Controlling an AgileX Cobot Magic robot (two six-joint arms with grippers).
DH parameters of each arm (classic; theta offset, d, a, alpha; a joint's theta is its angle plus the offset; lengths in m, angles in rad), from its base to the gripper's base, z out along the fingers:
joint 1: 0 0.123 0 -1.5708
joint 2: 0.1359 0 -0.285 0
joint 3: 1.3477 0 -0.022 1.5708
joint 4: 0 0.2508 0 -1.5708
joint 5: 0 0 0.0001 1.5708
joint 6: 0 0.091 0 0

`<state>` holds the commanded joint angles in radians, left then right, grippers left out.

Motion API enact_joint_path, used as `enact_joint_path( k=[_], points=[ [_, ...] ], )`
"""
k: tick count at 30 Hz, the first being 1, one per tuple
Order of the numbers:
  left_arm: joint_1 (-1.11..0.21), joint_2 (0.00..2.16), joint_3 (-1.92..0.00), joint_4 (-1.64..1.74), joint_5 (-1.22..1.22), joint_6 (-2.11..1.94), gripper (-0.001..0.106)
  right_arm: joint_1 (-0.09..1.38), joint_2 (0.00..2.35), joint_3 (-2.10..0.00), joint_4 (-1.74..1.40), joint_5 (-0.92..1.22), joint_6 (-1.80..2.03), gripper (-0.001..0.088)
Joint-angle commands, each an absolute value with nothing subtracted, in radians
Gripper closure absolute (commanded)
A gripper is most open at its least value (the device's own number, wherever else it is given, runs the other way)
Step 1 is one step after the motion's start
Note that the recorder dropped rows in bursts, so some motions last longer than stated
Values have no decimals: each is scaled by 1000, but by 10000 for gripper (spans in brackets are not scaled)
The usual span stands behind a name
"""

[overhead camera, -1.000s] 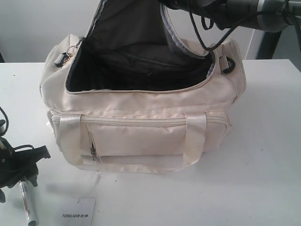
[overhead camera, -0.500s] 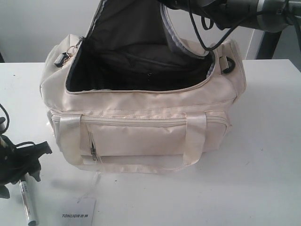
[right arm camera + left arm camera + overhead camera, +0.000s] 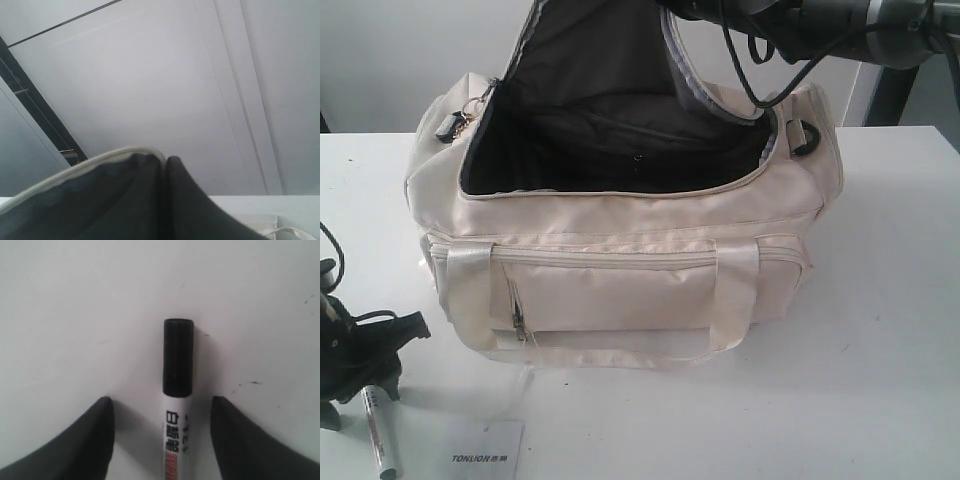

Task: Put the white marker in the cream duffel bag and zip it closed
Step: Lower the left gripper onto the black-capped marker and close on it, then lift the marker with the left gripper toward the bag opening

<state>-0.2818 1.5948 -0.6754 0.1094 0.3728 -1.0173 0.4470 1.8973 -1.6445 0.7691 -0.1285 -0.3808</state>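
Left wrist view has the white marker [image 3: 177, 405] lying flat on the table [image 3: 75, 315], and the left gripper [image 3: 161, 405] straddles it. Its two fingers [image 3: 92, 440] stand apart, one on each side of the barrel, and neither touches it. The step in hand looks like the pick-up; nothing is lifted yet.

In the exterior view the marker [image 3: 377, 435] sits in the lower left corner under that gripper [image 3: 370, 350], with the TONLION card [image 3: 485, 455] just to its right at the bottom edge. The cream duffel bag [image 3: 620, 290] fills the middle of the frame, well apart from the marker. Its top flap [image 3: 590, 50] stands raised at upper centre, showing the dark lining. The right gripper [image 3: 166, 167] appears pinched together on the flap's piped edge, holding the mouth open.

The next move calls for closing on the barrel, lifting straight up, then carrying up and to the right over the bag's near rim. Bare table lies between marker and bag. The card is close beside the grasp, and the gold chain pull [image 3: 470, 112] hangs at the upper left end of the opening, near the likely path
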Motion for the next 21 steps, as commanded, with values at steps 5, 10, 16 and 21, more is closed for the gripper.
enact_joint_path(
  k=[5, 10, 16, 21],
  points=[
    [-282, 1595, -675, 125, 362, -1013, 1050, 447, 1897, -1644, 769, -128, -381, 868],
    [-282, 1587, -675, 143, 366, -1013, 1053, 447, 1897, -1644, 769, -128, -381, 868],
    [-282, 1507, -675, 176, 366, -997, 1053, 447, 1897, -1644, 769, -128, -381, 868],
    [-282, 1434, -675, 218, 379, -989, 1053, 447, 1897, -1644, 769, -128, -381, 868]
  ],
)
